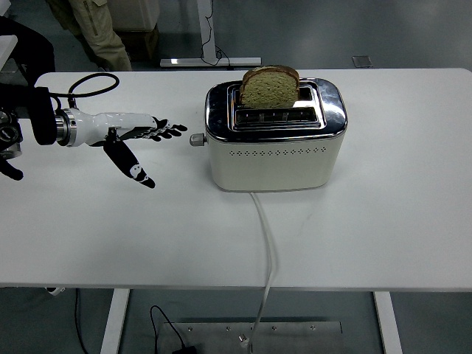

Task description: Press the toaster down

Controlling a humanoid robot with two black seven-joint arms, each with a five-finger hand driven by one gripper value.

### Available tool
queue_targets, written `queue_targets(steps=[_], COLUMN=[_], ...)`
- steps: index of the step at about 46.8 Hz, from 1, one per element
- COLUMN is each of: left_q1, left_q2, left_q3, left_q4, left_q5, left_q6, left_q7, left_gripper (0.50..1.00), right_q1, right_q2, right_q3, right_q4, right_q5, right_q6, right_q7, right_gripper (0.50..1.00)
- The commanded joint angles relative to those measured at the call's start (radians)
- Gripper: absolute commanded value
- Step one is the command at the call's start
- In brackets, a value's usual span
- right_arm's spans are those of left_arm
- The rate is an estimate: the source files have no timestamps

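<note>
A cream and chrome toaster (274, 147) stands at the middle of the white table (383, 221). A slice of brown bread (270, 87) sticks up out of its far slot. The toaster's lever knob (196, 139) juts out of its left end. My left hand (144, 140) is open, fingers stretched toward the toaster and thumb pointing down. Its fingertips (177, 130) are a short way left of the knob and not touching it. My right arm is out of view.
The toaster's white cord (265, 243) runs from its front across the table and over the near edge. A black cable (92, 85) loops out from my left arm, above the table. A person's legs (103, 29) show at the top left.
</note>
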Motion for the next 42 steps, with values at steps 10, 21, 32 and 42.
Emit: queue_targets(steps=[10, 21, 32, 42], left_q1=[0.001, 0.002, 0.004, 0.004], left_q2=[-0.016, -0.016, -0.016, -0.017], left_q3=[-0.002, 0.0, -0.002, -0.002], left_q4=[0.005, 0.004, 0.004, 0.004], left_q5=[0.001, 0.002, 0.002, 0.001], left_q6=[0.0, 0.0, -0.001, 0.0], left_q7=[0.0, 0.0, 0.0, 0.0], left_gripper=[1.0, 1.0, 1.0, 1.0], right_q1=[0.0, 0.0, 0.0, 0.0], right_q2=[0.0, 0.0, 0.0, 0.0], right_q3=[0.0, 0.0, 0.0, 0.0], right_q4=[0.0, 0.0, 0.0, 0.0], right_q5=[0.0, 0.0, 0.0, 0.001], right_q6=[0.0, 0.0, 0.0, 0.0], right_q7=[-0.001, -0.001, -0.001, -0.001], right_gripper=[0.998, 0.998, 0.998, 0.998])
